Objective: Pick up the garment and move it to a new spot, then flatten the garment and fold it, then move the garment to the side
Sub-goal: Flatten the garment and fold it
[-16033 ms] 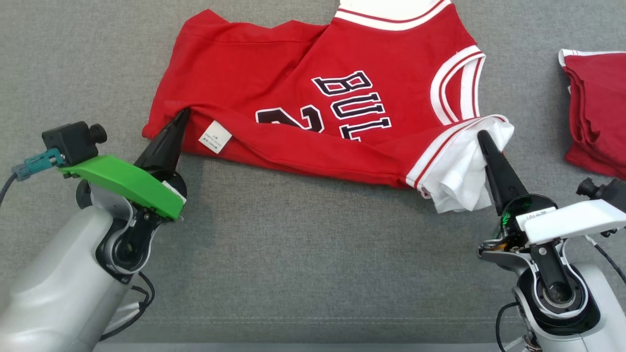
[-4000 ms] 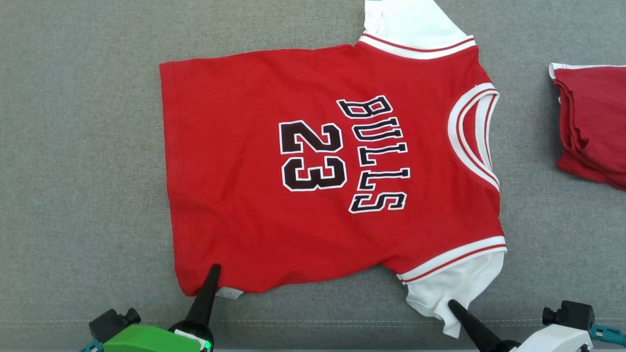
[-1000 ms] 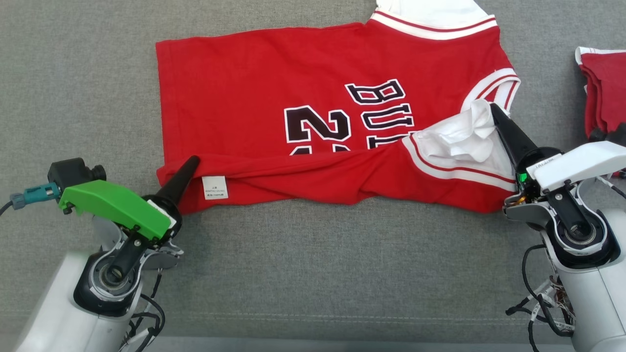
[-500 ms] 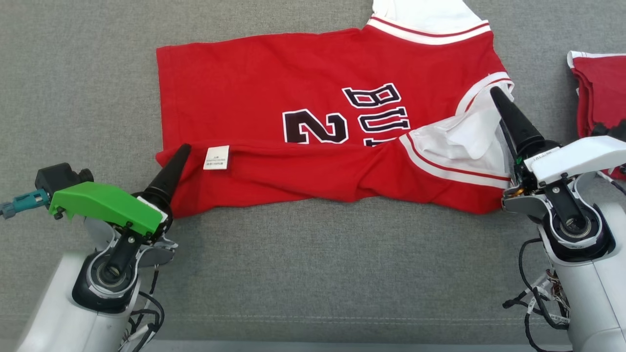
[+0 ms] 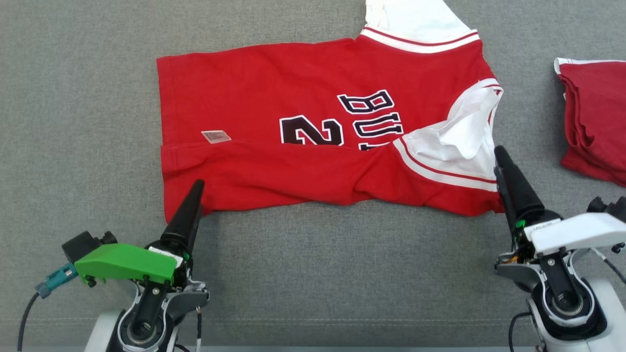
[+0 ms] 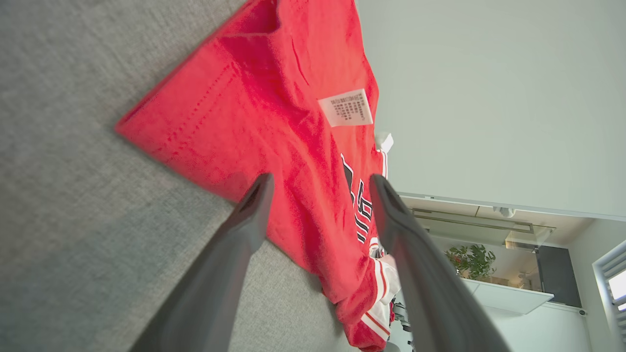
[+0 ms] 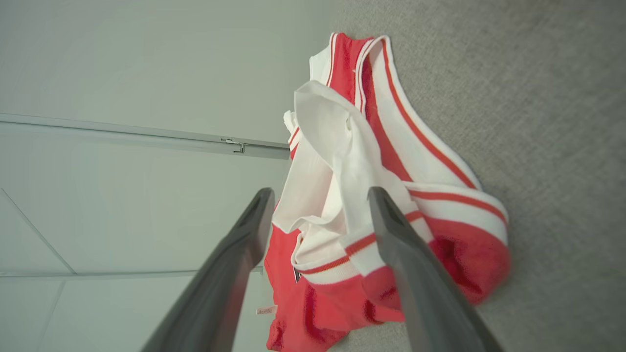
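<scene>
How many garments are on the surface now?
2: the red jersey, half-folded at centre, and a folded dark red garment at the right edge, partly out of frame; others may be hidden.

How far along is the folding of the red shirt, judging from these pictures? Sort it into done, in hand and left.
Done: the shirt lies spread on the grey surface, its near strip folded over the print, with the white sleeve turned inward. In hand: the left claw and right claw stand open at the near edge, gripping nothing. Left: further folds, then moving it aside.
</scene>
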